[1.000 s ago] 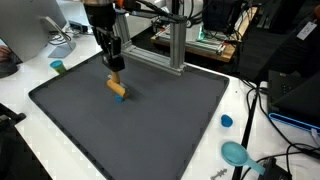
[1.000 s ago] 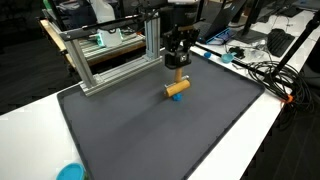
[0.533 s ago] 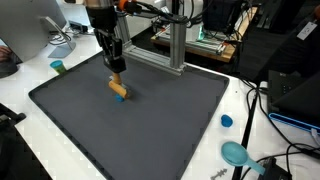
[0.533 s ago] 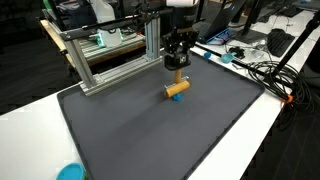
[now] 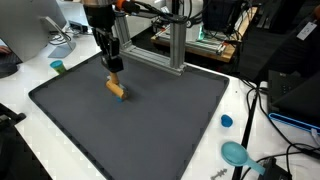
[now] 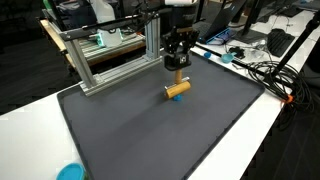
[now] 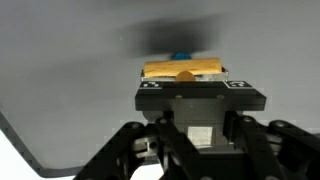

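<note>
The pincer [image 5: 113, 70] hangs in the upper left of the frame in an exterior view, and near the upper middle in an exterior view [image 6: 177, 68]. It is pinching the handle of a short wooden roller [image 5: 116, 88], which lies crosswise below its fingertips. In the wrist view the roller [image 7: 165, 70] sits just above the middle of the frame, straight across the front of the pincer [image 7: 182, 80], with a small blue tip [image 7: 181, 56] showing over its upper edge. A dark shadow lies on the surface just beyond it. Whether the roller touches the surface below or hangs just clear of it cannot be told.

Below the roller [image 6: 177, 89] is a large dark grey mat [image 5: 150, 125] that fills the middle of both exterior views [image 6: 150, 135]. The roller is over the mat's upper left part in an exterior view [image 5: 116, 88] and over its upper middle in an exterior view [image 6: 177, 89].

The mat lies on a white bench [image 5: 25, 88]. A metal frame [image 5: 176, 45] stands at the mat's far edge, to the right of the pincer in that view and to its left in an exterior view [image 6: 100, 62]. On the bare bench, well apart from the roller, are a small teal cup [image 5: 58, 67] at the left, a blue cap [image 5: 227, 121] at the right, and a teal scoop [image 5: 236, 153] in the lower right corner. Cables [image 6: 262, 72] trail across the bench at the right of the frame.
</note>
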You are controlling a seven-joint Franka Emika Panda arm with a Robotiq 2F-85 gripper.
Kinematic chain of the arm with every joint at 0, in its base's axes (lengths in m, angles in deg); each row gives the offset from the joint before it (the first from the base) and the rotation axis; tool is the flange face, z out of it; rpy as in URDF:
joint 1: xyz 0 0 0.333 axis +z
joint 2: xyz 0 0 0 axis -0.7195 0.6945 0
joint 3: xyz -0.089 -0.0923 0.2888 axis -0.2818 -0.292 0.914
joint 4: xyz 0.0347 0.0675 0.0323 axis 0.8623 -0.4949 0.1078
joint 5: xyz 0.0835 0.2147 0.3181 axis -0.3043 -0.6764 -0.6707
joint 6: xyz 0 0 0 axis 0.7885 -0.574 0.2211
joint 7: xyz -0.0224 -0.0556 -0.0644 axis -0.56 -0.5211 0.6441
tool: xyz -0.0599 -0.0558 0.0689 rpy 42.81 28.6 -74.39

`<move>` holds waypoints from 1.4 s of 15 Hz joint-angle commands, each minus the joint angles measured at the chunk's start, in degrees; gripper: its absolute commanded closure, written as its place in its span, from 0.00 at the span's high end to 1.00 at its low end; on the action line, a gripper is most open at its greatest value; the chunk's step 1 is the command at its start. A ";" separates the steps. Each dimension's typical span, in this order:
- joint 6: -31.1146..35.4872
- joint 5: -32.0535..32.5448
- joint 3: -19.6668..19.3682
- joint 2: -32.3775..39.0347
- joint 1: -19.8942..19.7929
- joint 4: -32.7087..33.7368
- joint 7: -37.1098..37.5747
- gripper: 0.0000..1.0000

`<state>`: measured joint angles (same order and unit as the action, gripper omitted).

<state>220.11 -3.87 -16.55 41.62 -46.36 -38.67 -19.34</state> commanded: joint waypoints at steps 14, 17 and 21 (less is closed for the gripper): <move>-0.99 -0.12 -1.17 3.07 1.43 1.44 1.37 0.22; -0.20 -0.09 -1.24 4.05 1.59 1.75 1.43 0.22; 3.23 2.39 -2.67 5.12 2.36 1.95 3.84 0.22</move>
<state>220.56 -3.58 -17.21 44.18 -45.50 -37.78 -18.26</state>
